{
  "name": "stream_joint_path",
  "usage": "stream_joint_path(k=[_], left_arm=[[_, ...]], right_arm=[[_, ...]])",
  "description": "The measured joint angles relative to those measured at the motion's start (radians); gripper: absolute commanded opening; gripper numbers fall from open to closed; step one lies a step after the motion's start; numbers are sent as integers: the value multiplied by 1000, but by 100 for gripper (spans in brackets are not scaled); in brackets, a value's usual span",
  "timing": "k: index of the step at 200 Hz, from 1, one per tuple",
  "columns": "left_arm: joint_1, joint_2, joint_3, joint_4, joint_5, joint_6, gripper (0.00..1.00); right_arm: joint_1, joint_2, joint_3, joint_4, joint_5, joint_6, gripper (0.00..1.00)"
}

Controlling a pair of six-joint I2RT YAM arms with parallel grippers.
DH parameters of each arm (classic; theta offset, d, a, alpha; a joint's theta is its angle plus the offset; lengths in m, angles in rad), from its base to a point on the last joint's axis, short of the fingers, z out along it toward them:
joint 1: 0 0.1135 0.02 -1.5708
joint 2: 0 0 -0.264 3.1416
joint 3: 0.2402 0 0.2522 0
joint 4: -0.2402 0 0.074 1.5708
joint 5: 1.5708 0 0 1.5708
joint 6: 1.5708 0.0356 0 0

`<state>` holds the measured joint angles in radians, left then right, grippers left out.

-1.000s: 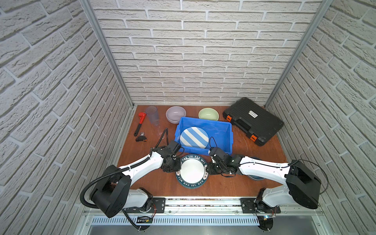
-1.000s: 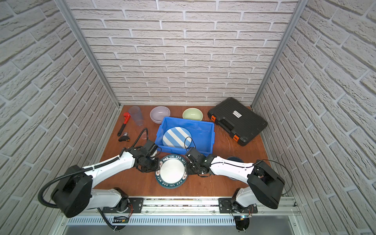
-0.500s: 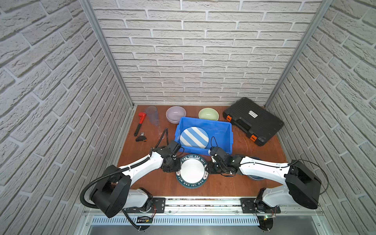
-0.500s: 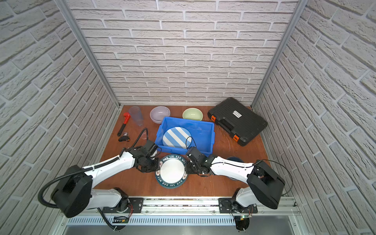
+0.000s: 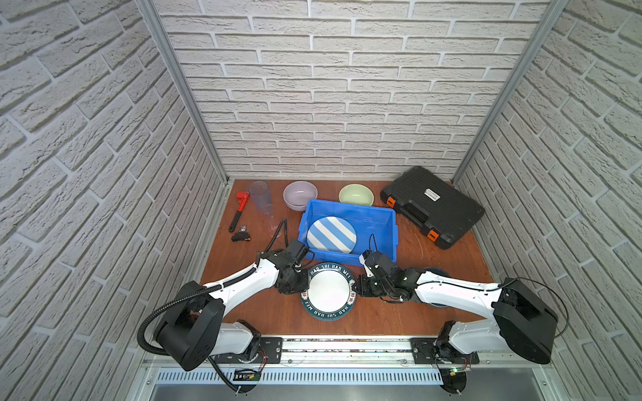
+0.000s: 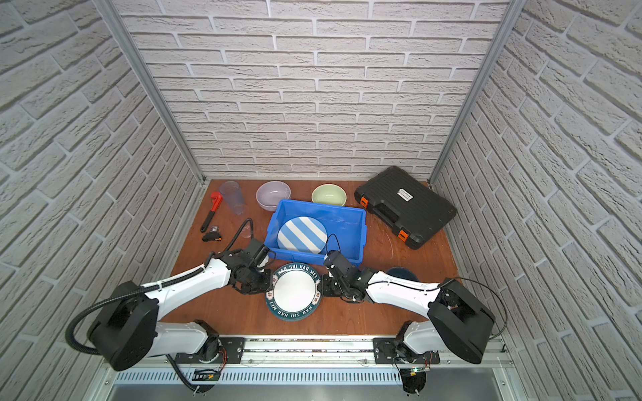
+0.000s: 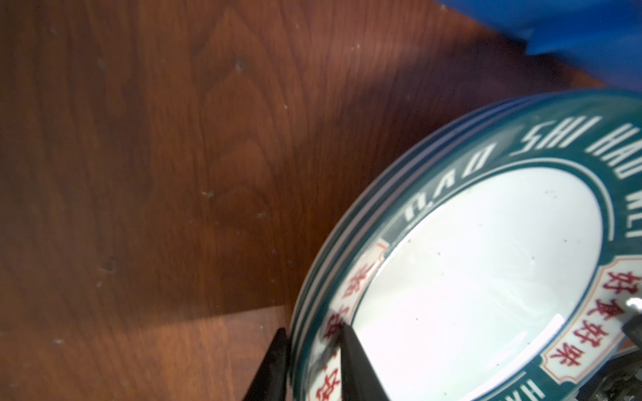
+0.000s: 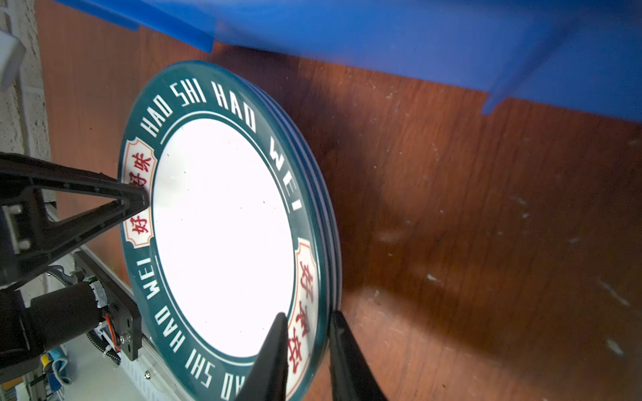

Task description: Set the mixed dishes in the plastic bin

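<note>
Lifting the lettered plate [image 5: 328,291] into the bin looks like the step in hand. The plate sits close to the table's front edge, near the middle, just in front of the bin. The left gripper [image 7: 312,342] is clamped on its rim, one finger on the top face and the other on the outer side. On the opposite side the right gripper [image 8: 307,321] straddles the rim too, though I cannot tell whether it bites yet.

To do this well, both sides should grip firmly before any rise. They should then go up together and level, since an uneven lift could twist the plate out of such a thin pinch. The plate must clear the bin's near wall fully before moving back.

The bin [image 5: 391,239] stands mid-table with a striped plate [image 5: 331,234] toward its left side, so the new one should be lowered gently onto or beside it.

Along the back edge wait a lilac bowl [image 5: 300,194], a green bowl [image 5: 356,194] and a clear tumbler [image 5: 260,196].
</note>
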<state>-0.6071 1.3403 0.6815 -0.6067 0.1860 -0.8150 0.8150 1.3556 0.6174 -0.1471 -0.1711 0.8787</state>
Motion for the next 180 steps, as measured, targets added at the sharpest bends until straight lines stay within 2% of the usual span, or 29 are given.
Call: stream_joint_path(k=[180], left_arm=[[5,20,12,-10,10,11,21]], right_arm=[[-23,2,3,-8,-38,-60,19]])
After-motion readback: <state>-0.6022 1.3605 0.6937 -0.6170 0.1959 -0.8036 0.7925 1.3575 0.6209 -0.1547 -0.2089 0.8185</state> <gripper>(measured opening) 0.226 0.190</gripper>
